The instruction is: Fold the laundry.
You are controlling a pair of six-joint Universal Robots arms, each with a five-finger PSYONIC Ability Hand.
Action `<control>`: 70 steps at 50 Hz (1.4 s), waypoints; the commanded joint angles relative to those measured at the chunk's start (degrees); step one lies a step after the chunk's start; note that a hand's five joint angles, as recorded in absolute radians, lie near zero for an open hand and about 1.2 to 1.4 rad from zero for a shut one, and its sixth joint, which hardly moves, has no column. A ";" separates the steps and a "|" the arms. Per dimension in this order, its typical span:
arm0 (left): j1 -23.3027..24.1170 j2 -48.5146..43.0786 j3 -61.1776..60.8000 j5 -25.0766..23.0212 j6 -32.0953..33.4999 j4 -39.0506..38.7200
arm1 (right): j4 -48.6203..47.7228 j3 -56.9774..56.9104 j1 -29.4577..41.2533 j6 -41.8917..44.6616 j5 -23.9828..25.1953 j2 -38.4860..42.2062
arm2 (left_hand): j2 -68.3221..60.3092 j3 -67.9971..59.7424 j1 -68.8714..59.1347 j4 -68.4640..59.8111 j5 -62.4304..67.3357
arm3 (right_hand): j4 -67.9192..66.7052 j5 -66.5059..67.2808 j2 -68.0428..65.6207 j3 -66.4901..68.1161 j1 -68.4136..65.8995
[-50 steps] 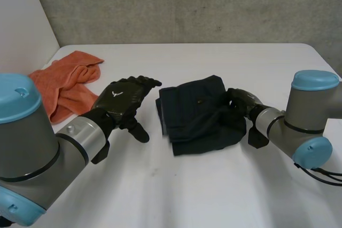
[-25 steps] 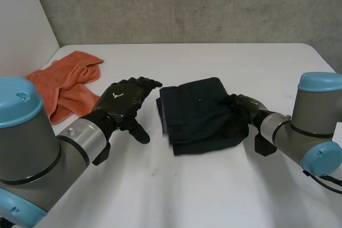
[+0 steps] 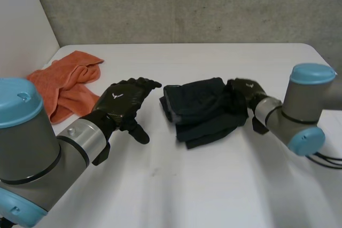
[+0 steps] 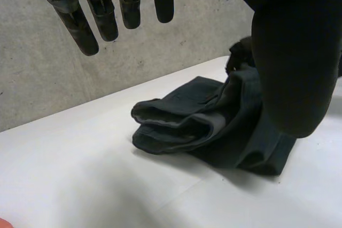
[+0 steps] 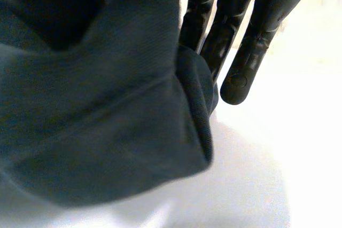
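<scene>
1. I count one dark garment (image 3: 206, 110) on the one white table (image 3: 214, 185).
2. I count one orange cloth (image 3: 64, 81), well to the garment's left.
3. I count two black hands: the left hand (image 3: 123, 100) near the garment's left side, the right hand (image 3: 243, 92) at its right edge.

The garment (image 3: 206, 110) is rendered in plain dark navy. The towel (image 3: 67, 81) is coloured orange, and the surface (image 3: 176, 196) white. The left robot hand (image 3: 122, 100) and right robot hand (image 3: 243, 90) are finished black, 1 white emblem being carried by the left. Grey with light-blue caps is seen on the left arm (image 3: 32, 153) and right arm (image 3: 283, 118).
</scene>
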State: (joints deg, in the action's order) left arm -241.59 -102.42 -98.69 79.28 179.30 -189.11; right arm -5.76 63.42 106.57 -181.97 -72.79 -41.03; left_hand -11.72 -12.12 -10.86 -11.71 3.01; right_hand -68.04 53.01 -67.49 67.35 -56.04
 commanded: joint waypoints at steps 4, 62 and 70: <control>-0.38 -0.15 -0.01 0.00 -0.09 -0.12 | 7.95 -30.25 -3.21 3.03 -0.95 12.80 | 0.16 0.56 -0.70 0.15 -1.45 | -11.96 16.99 -12.51 12.65 -23.96; -0.90 0.63 -0.10 0.44 -1.67 -1.08 | 36.35 -36.81 -31.60 26.23 -6.40 9.50 | -0.01 0.39 -0.87 -0.02 -1.28 | 58.04 -53.01 57.49 -57.35 46.04; -0.99 5.29 0.42 0.44 -0.80 -1.08 | 32.57 -28.36 -32.39 37.91 -8.15 -2.38 | 0.67 1.06 -0.20 0.66 -1.95 | 58.04 -53.01 57.49 -57.35 46.04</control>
State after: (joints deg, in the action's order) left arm -242.49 -100.31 -98.74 79.71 177.69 -190.21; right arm 29.52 30.44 74.63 -152.28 -79.66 -36.12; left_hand -11.72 -12.12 -10.86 -11.71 3.01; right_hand -13.71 4.16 -12.78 12.46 -11.99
